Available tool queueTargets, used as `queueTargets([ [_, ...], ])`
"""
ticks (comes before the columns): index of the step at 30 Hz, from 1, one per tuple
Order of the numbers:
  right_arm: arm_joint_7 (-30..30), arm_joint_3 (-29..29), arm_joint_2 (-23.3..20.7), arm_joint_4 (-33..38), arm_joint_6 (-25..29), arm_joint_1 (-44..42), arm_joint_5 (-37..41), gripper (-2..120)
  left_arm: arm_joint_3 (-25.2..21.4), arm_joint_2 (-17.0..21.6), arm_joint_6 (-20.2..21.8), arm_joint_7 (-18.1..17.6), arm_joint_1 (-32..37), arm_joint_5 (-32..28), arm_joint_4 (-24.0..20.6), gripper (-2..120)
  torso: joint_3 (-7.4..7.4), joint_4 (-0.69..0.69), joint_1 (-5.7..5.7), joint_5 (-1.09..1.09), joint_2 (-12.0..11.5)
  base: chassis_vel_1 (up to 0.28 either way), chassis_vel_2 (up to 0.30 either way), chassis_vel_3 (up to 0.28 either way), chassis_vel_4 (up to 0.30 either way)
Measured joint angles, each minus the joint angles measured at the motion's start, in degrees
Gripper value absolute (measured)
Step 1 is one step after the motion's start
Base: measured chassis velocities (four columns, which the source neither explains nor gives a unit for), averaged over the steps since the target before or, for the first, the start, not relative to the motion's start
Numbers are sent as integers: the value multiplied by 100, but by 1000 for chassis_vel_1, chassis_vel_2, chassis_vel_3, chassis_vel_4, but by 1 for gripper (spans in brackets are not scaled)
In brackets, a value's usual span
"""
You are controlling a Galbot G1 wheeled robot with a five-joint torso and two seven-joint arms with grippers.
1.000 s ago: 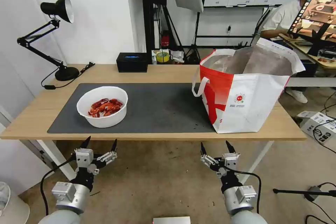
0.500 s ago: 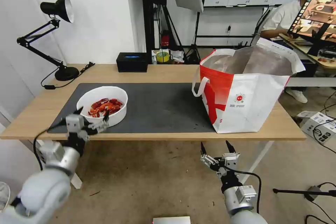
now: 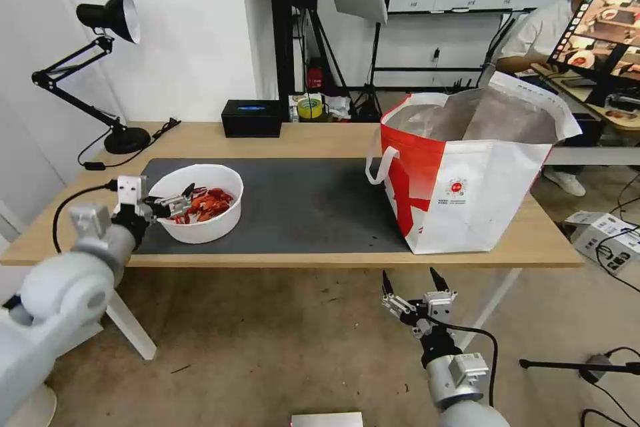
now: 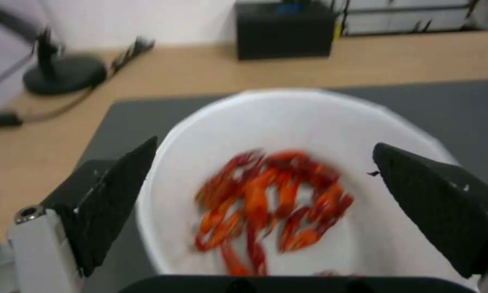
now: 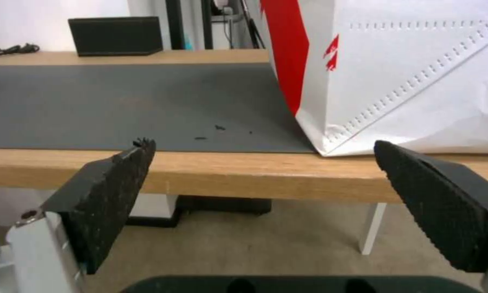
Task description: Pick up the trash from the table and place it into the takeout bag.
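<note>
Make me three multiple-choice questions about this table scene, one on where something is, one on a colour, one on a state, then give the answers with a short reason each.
1. Where is the left tool?
A. Over the near-left rim of the bowl
B. Inside the bag
C. Below the table edge

2. What colour are the shells in the bowl?
A. Green
B. Red
C. Black

3. How do the right tool's fingers stand?
A. Shut on the bag's handle
B. Shut on nothing
C. Open

Answers:
1 A: in the head view it sits at the bowl's rim, and the left wrist view has the bowl between its fingers.
2 B: they look red-orange in the head and left wrist views.
3 C: the right wrist view has its fingers wide apart, in front of the table edge.
</note>
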Motion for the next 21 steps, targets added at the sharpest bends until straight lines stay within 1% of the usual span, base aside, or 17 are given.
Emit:
queueTargets([
  [1,0,0,0,1,0,0,0,100,28,8,124,-57,-102,-130,56,100,0,-1,0,0,0,0,0,0,0],
  [2,0,0,0,1,0,0,0,100,28,8,124,-57,-102,-130,56,100,0,-1,0,0,0,0,0,0,0],
  [5,0,0,-1,2,-1,0,0,100,56,36,493,-213,-279,-362,213,100,0,-2,0,0,0,0,0,0,0],
  [6,0,0,-1,2,-1,0,0,100,56,36,493,-213,-279,-362,213,100,0,-2,0,0,0,0,0,0,0],
  [9,-1,0,-1,2,-2,0,1,100,204,50,940,-397,-587,-684,452,100,0,-1,0,0,0,0,0,0,0],
  [10,-1,0,-1,2,-2,0,1,100,204,50,940,-397,-587,-684,452,100,0,-1,0,0,0,0,0,0,0],
  [12,-1,0,0,2,-3,0,1,100,294,18,1244,-563,-824,-1041,617,100,0,-2,0,1,0,0,0,0,0],
  [14,0,0,0,2,-3,0,1,100,334,-6,1422,-623,-974,-1349,732,100,0,-2,0,1,0,0,0,0,0],
  [15,0,0,0,2,-3,0,1,100,334,-6,1422,-623,-974,-1349,732,100,0,-2,0,1,0,0,0,0,0],
  [18,-1,0,0,3,-3,0,1,100,456,-98,1648,-884,-1258,-1789,995,100,-1,-2,0,0,0,0,0,0,0],
  [19,-1,0,0,3,-3,0,1,100,456,-98,1648,-884,-1258,-1789,995,100,-1,-2,0,0,0,0,0,0,0],
  [21,-1,0,0,3,-3,0,1,100,483,-153,1772,-1040,-1377,-2118,1095,100,-1,-2,0,1,0,0,0,0,0],
])
